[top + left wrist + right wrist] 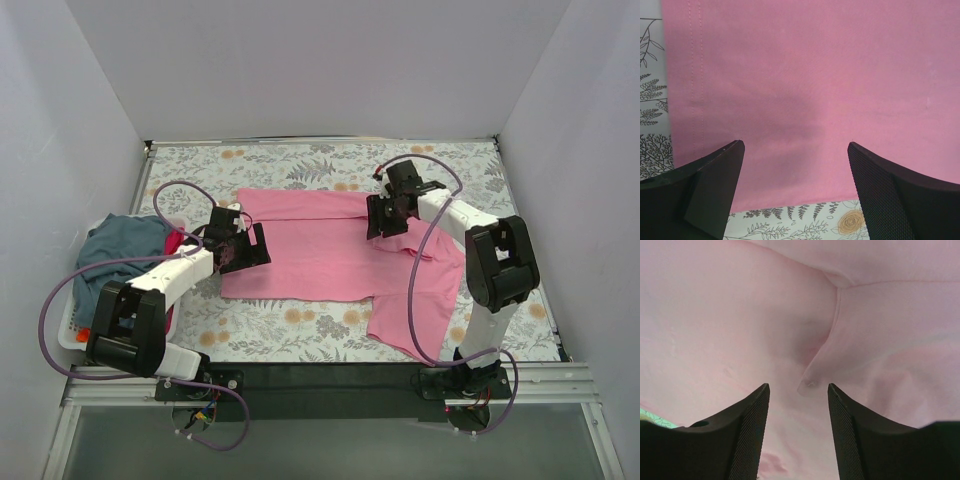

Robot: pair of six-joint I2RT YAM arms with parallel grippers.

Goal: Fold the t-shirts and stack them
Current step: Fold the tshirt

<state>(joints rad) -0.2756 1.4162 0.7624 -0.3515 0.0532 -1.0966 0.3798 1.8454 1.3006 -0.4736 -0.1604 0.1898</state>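
Standing by the rig, I take the white laundry basket [72, 335] at the table's edge as my marker. The pink t-shirt [320, 250] lies just beside the basket, spread over the flowered table [300, 325], its body mostly flat. The end farthest from the basket is rumpled, and a flap [410, 320] of it reaches toward the arm bases.

The left gripper [243, 250] hangs over the shirt's basket-side edge. Its own camera shows the jaws wide apart, with only flat pink cloth and a stitched hem beneath, so it grasps nothing. The right gripper [385, 215] sits over the end of the shirt away from the basket. Its jaws stand parted too, with nothing between them. A small pinched-up peak of fabric rises just ahead of the fingertips, next to a seam, and it looks free of the grip.

As for progress, I'd say this is early. The pink shirt is laid out, and a tidy lengthwise fold shows on it (that rumpled far end might be the start of another; I can't tell). I see no finished stack anywhere on the table. A blue-grey t-shirt [120, 245] is heaped in the basket, with a bit of red cloth [178, 240] at the heap's shirt-side edge. My judgement is that the pink shirt's other folds, both basket garments and all the stacking remain.
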